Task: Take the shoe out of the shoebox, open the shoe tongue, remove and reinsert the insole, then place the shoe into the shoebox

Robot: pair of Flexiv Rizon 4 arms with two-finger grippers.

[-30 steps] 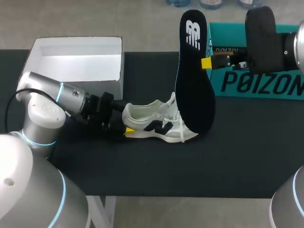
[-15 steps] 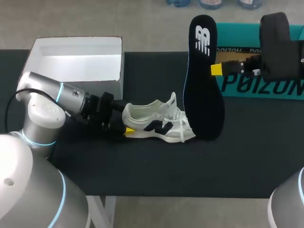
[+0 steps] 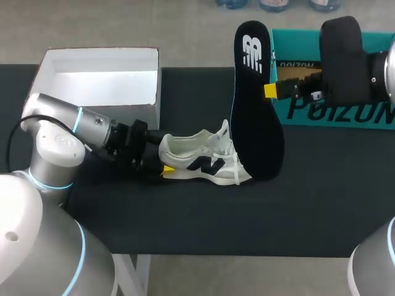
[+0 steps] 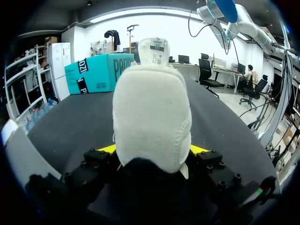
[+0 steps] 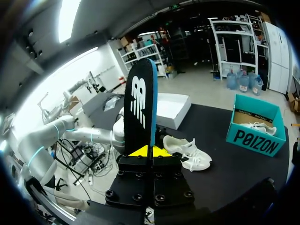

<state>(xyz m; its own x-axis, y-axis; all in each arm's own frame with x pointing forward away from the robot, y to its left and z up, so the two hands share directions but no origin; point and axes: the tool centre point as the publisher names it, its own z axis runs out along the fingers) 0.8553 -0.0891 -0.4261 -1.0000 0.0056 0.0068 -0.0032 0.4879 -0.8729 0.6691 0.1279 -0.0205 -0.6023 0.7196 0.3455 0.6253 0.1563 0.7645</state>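
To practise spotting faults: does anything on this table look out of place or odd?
Only the insole: it is out of the shoe, held upright above the table by the right gripper. Nothing looks spilled or damaged.

Printed in white on the black insole: a logo. Printed on the teal shoebox wall: dark capitals, partly hidden. Marked on the shoe: a dark letter.
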